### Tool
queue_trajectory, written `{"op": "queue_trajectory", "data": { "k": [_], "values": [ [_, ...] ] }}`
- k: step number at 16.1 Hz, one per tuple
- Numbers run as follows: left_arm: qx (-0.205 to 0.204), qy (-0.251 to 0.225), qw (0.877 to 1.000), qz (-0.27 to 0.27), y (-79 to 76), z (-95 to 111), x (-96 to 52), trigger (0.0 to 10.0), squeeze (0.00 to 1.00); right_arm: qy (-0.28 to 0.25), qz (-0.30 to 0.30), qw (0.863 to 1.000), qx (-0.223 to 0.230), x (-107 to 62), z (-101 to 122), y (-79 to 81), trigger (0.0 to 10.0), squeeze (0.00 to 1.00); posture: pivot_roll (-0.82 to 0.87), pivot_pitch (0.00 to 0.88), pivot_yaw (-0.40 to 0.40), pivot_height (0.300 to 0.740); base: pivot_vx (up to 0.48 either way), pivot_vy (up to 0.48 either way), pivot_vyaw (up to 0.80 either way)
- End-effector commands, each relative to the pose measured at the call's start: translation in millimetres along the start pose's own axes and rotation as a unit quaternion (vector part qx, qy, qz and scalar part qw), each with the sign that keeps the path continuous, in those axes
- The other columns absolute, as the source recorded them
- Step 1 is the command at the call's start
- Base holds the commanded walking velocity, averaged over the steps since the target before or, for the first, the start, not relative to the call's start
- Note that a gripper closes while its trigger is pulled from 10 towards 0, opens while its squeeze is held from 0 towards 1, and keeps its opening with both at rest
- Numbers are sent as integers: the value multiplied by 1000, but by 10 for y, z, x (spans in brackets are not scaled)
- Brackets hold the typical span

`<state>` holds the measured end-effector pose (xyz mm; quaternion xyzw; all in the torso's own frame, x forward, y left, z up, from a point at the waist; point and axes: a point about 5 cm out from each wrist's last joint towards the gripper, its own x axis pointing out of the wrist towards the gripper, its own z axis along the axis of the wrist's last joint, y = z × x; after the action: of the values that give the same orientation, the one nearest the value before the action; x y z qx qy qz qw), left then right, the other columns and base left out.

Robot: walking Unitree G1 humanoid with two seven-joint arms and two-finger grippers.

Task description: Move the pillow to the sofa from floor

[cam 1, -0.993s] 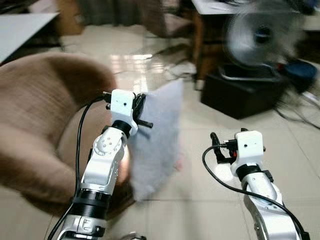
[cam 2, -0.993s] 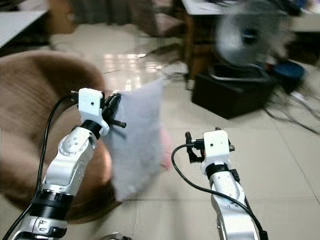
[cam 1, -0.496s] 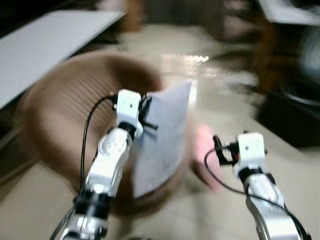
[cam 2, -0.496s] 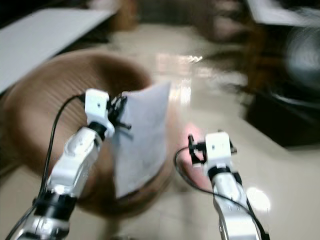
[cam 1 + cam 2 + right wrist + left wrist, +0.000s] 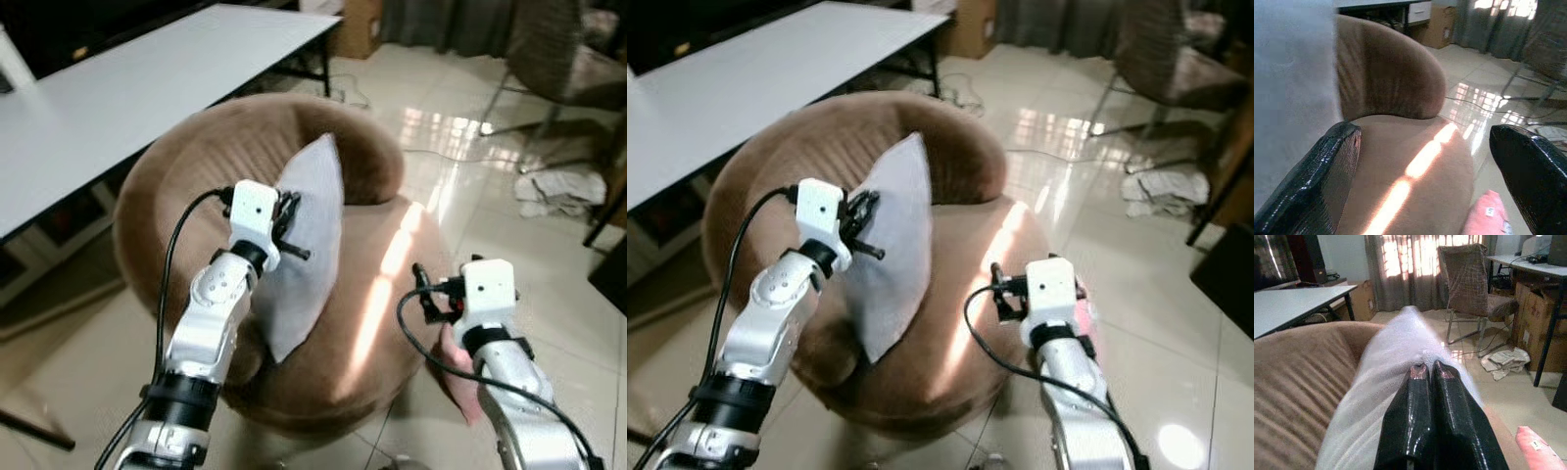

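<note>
A pale grey pillow (image 5: pixel 312 245) hangs upright over the seat of the round brown sofa (image 5: pixel 387 294), its lower corner close to the cushion. My left gripper (image 5: pixel 287 217) is shut on the pillow's near edge; in the left wrist view its fingers (image 5: pixel 1422 382) are pressed together on the grey fabric (image 5: pixel 1400 342). My right gripper (image 5: pixel 424 292) is open and holds nothing, level with the sofa's right front edge. In the right wrist view its fingers (image 5: pixel 1327 181) are spread wide, facing the sofa's seat and backrest (image 5: pixel 1386 68).
A pink cloth (image 5: pixel 457 370) lies on the tiled floor by the sofa's right side. A white table (image 5: pixel 147 78) stands to the left behind the sofa. A woven chair (image 5: pixel 554 49) and a crumpled cloth (image 5: pixel 554 186) are at the far right, a cardboard box (image 5: pixel 358 34) at the back.
The camera has swung left, so the sofa and table now fill the view in place of the fan and black box. The pillow stays in my left gripper and now hangs over the sofa.
</note>
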<state>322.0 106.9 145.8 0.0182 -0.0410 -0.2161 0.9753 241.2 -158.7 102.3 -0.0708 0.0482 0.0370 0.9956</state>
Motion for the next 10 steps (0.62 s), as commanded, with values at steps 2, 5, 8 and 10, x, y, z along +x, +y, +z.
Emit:
{"op": "queue_trajectory", "data": {
  "k": [2,5,8,10],
  "values": [
    [3,-25,998,-54,-99,64,121,10000,0,-5,5,1000,3,-19,24,21,10000,0,-71,43,98,740,0,0,0],
    [5,-35,996,-80,-107,143,241,10000,0,-14,31,999,-12,-35,77,20,10000,0,-73,53,95,740,0,0,0],
    [-41,-56,987,-143,-204,358,430,10000,0,-28,124,991,-30,-122,222,11,10000,0,-82,63,96,740,0,0,0],
    [-66,-52,984,-157,-214,473,550,10000,0,-24,201,978,-47,-276,309,-27,10000,0,-94,74,101,740,0,0,0]
  ]
}}
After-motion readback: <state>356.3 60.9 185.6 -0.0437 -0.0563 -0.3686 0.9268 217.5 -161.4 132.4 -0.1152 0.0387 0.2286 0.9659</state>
